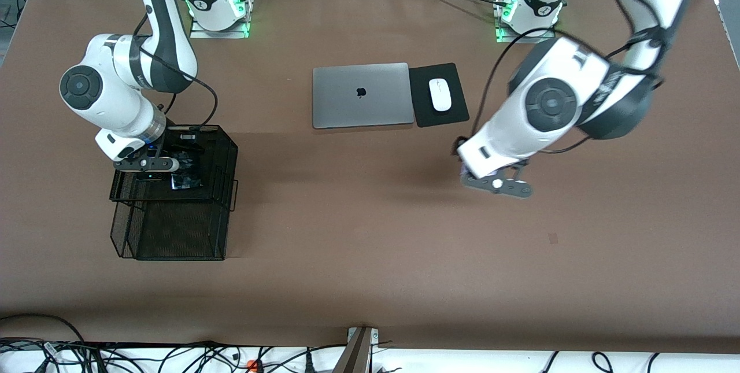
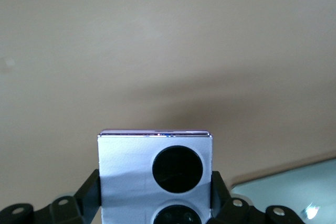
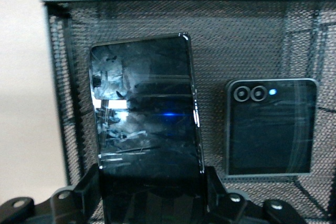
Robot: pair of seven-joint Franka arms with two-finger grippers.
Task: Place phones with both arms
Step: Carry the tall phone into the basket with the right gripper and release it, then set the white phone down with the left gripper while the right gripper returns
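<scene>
My left gripper (image 2: 155, 191) is shut on the squarish lavender-white phone (image 2: 126, 169) with two black circles, its fingers (image 2: 219, 190) pressing both side edges. It hangs over bare brown table, between the mouse pad and the front camera. My right gripper (image 3: 152, 192) is shut on the long slim black slab (image 3: 144, 119), holding it over the black mesh tray (image 3: 252, 40) at the right arm's end of the table. The squarish black flip phone (image 3: 270, 129) lies flat in that tray, beside the slab. In the front view the slab (image 1: 186, 181) shows over the tray's upper tier (image 1: 228, 170).
A closed grey laptop (image 1: 360, 95) lies mid-table, beside a black mouse pad (image 1: 454, 113) carrying a white mouse (image 1: 440, 94). The mesh tray has raised wire walls and a lower tier (image 1: 173, 234) nearer the front camera. Cables run along the table's edge nearest the front camera.
</scene>
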